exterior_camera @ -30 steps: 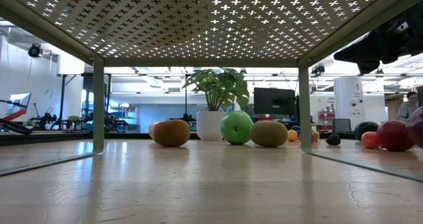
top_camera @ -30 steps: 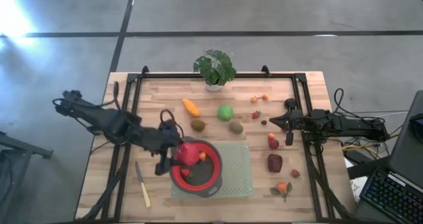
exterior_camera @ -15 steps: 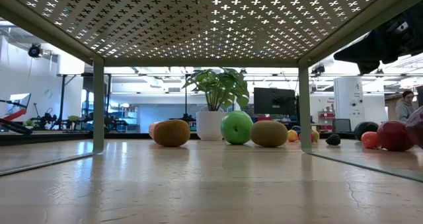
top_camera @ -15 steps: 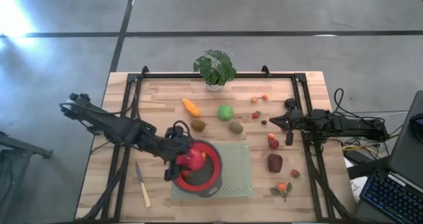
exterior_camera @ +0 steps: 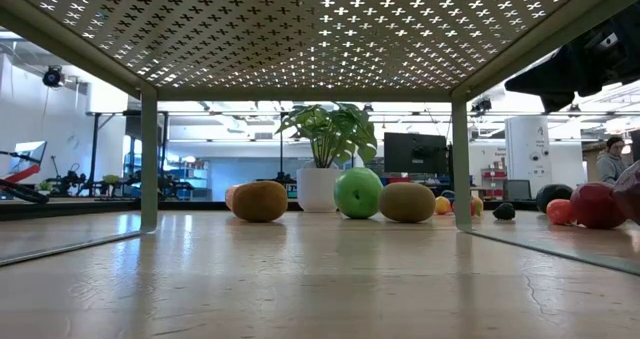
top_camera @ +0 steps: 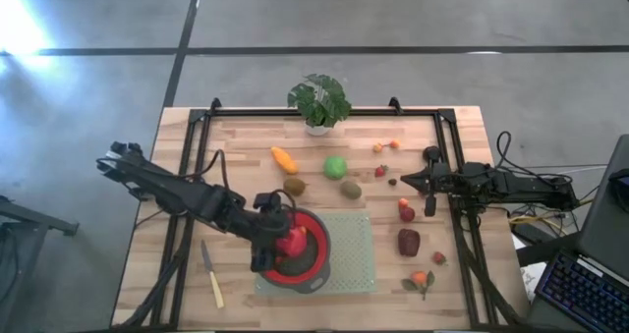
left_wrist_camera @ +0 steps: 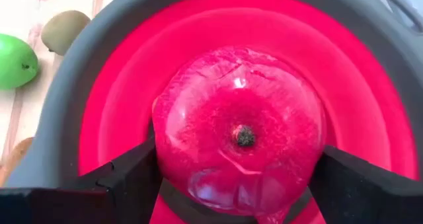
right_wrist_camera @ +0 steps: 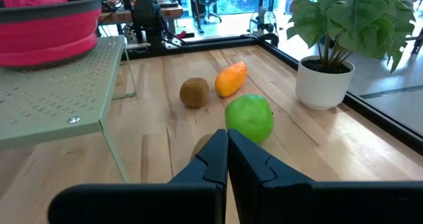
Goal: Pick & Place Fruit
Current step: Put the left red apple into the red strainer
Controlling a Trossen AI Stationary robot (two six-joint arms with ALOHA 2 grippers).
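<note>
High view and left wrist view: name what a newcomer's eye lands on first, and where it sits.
The red apple stands out, clamped in the left gripper directly over the red bowl on the green perforated stand. Behind it, a green ball and a potted plant sit toward the table's far edge.

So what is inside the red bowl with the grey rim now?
A red apple held by the left gripper over the red bowl with the grey rim. The apple hides part of the bowl's floor.

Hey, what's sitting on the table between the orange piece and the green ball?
Nothing directly: in the high view the wood between the orange piece and the green ball is bare. A brown kiwi lies just off that line, nearer the bowl.
</note>
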